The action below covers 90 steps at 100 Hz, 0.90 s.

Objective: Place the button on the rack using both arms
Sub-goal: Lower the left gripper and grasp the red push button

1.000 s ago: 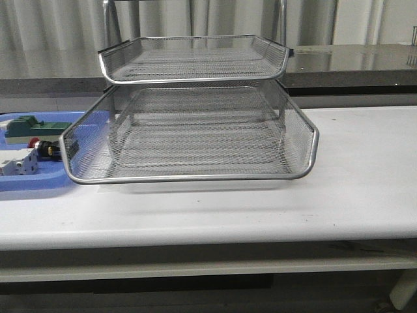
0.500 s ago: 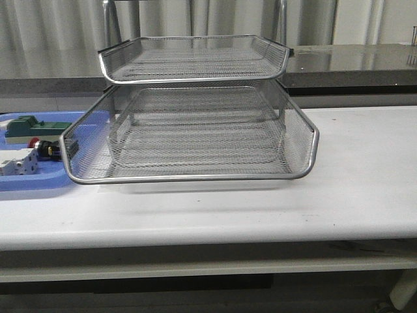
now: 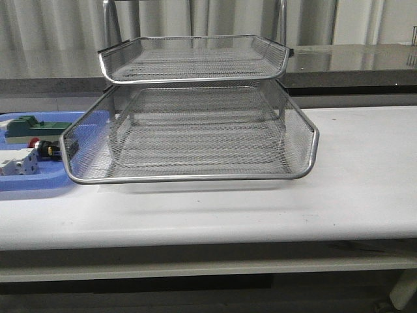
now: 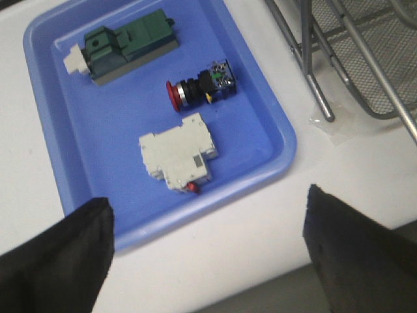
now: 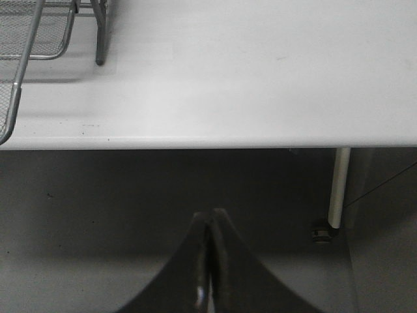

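The button [image 4: 201, 85], red-capped with a black body, lies on its side in the middle of a blue tray [image 4: 273, 117]. In the front view the button [image 3: 43, 149] shows at the far left, just beside the silver wire-mesh rack [image 3: 195, 176]. My left gripper [image 4: 207, 199] hangs open above the tray's near rim and the table edge, nothing between its black fingers [image 4: 62, 254]. My right gripper [image 5: 212, 214] is shut and empty, out past the table's front edge over the floor. A corner of the rack [image 5: 39, 32] is in its view. Neither arm appears in the front view.
In the blue tray [image 3: 32, 186] a green block [image 4: 124, 45] lies beyond the button and a white breaker-like block [image 4: 179, 153] lies nearer my left gripper. Rack legs [image 4: 313, 85] stand right beside the tray. A white table [image 3: 365, 189] carries everything; its leg [image 5: 339, 189] shows below.
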Available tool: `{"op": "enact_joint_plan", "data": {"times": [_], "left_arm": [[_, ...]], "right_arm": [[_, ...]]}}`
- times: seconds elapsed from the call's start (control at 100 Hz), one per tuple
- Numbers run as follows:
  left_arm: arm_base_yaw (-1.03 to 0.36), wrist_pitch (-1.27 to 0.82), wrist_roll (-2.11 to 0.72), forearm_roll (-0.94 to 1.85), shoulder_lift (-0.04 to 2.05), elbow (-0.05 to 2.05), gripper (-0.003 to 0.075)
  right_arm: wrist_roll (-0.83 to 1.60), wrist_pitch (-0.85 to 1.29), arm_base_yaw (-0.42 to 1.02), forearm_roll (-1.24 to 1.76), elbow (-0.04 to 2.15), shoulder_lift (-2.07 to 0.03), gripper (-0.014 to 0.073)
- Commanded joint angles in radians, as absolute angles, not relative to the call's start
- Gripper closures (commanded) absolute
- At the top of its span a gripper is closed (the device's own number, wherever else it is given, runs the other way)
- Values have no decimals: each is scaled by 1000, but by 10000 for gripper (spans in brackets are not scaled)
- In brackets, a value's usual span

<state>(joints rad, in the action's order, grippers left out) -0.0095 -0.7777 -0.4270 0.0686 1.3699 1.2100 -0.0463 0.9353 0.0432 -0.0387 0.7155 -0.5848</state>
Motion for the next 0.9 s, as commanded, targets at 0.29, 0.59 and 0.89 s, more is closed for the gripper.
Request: {"op": "enact_joint_plan", "data": {"times": [0.29, 0.59, 0.89], "left_arm": [[-9, -892, -724, 84, 1774, 1711, 155], [-9, -973, -822, 84, 2051, 1992, 155], [-16, -1008, -899, 89, 2194, 2062, 160]], "right_arm": [[-44, 882, 36, -53, 749, -585, 662], [-44, 882, 36, -53, 749, -585, 662], [-44, 882, 36, -53, 749, -585, 662]]}}
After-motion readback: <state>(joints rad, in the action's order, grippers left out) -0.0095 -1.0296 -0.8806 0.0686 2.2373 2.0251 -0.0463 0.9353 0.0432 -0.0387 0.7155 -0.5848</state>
